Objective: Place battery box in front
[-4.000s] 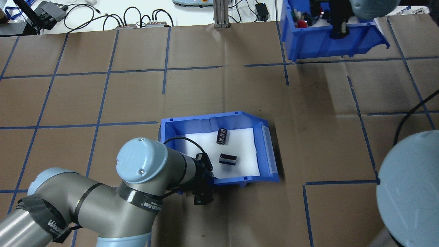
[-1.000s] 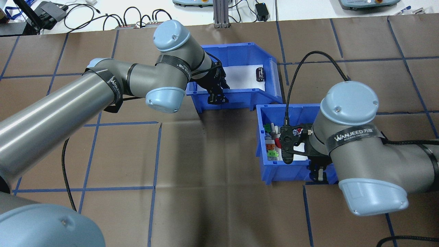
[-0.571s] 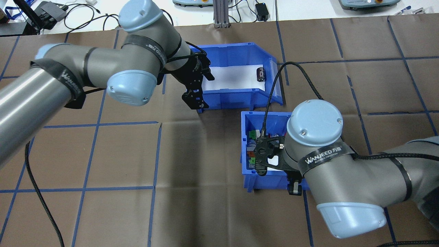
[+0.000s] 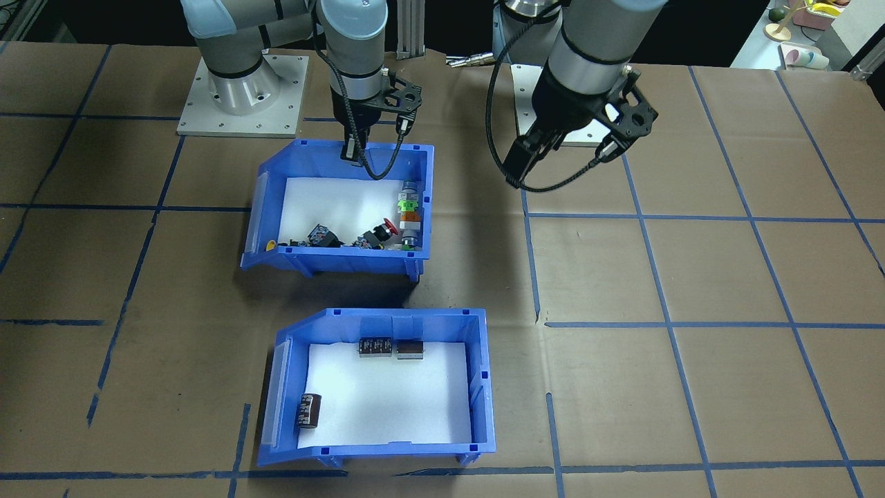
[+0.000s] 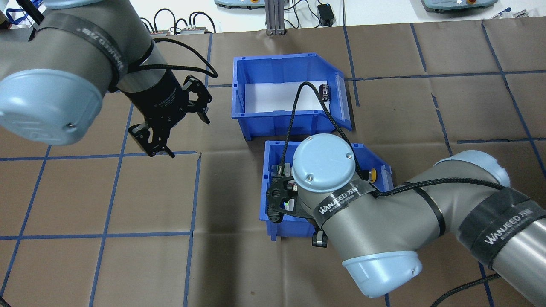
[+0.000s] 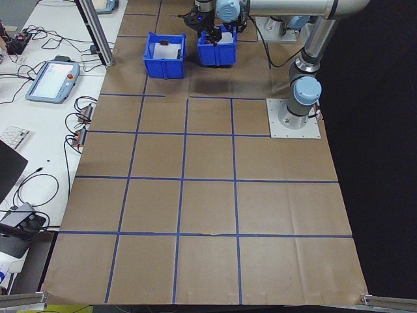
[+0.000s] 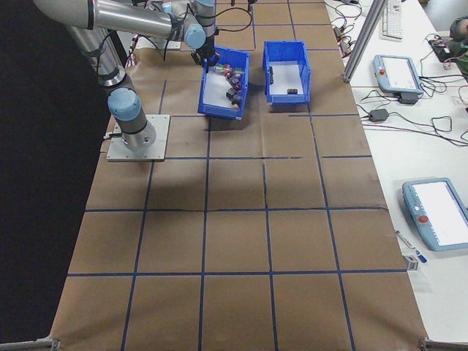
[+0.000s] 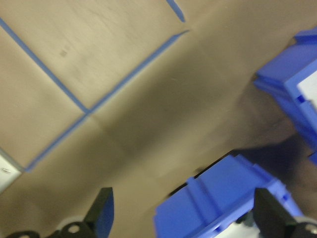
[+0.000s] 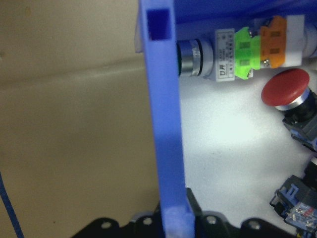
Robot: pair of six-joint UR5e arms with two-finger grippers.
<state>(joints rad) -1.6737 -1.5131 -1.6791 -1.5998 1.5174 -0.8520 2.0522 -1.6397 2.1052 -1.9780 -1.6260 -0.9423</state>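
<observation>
Battery box: rigid, light plastic bin on the bench, farther from the robot than the switch bin; loose cells roll. Best grip: a wall's rim. Left hand spread, empty; right hand clamps the switch bin's wall.

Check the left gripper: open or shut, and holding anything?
Open and empty. The left gripper shows its two fingertips spread wide apart in the wrist view, with nothing between them; overhead it hangs over bare table, clear of the battery box.
</observation>
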